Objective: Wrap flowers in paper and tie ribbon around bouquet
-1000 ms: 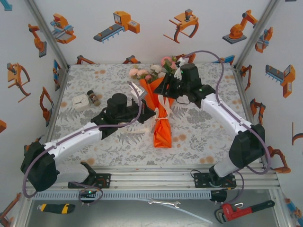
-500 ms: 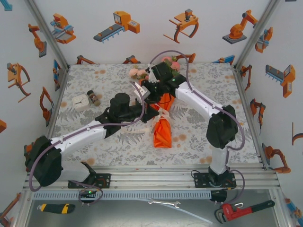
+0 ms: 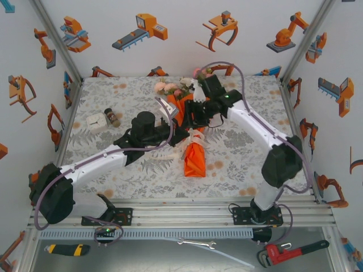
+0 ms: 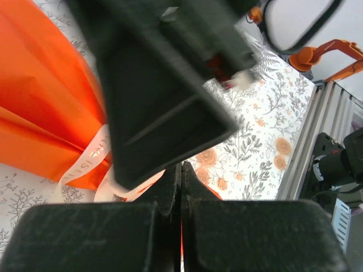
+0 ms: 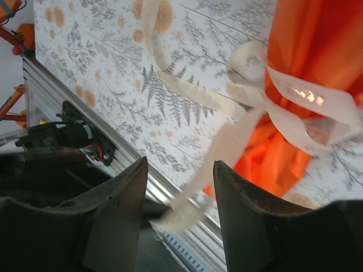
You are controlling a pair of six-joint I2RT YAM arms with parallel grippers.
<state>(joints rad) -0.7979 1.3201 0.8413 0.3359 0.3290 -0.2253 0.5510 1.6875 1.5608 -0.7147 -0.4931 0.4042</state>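
The bouquet lies mid-table, its flowers (image 3: 170, 88) at the far end and the orange paper (image 3: 194, 161) tapering toward me. Cream ribbon (image 3: 195, 136) circles its waist. My left gripper (image 3: 180, 133) is shut at that waist. In the left wrist view its tips (image 4: 181, 170) meet the ribbon (image 4: 85, 164) beside the paper (image 4: 39, 102), apparently pinching it, though the right arm's black body hides part. My right gripper (image 3: 195, 116) hovers just above, open. In the right wrist view (image 5: 180, 164) a blurred ribbon (image 5: 295, 93) tail, its end held up by my left gripper, shows between its fingers, beside the paper (image 5: 317, 51).
A white box (image 3: 96, 120) and a small dark bottle (image 3: 112, 117) stand at the left of the table. Another ribbon tail (image 3: 164, 158) lies on the cloth left of the paper. A knife (image 3: 67, 249), spanner (image 3: 195, 243) and red wrench (image 3: 292, 252) lie below the near rail.
My right arm swung left over the flowers, then came back right and now sits over the bouquet's waist. The ribbon tail is held by my left gripper. My left arm has stayed put, still shut.
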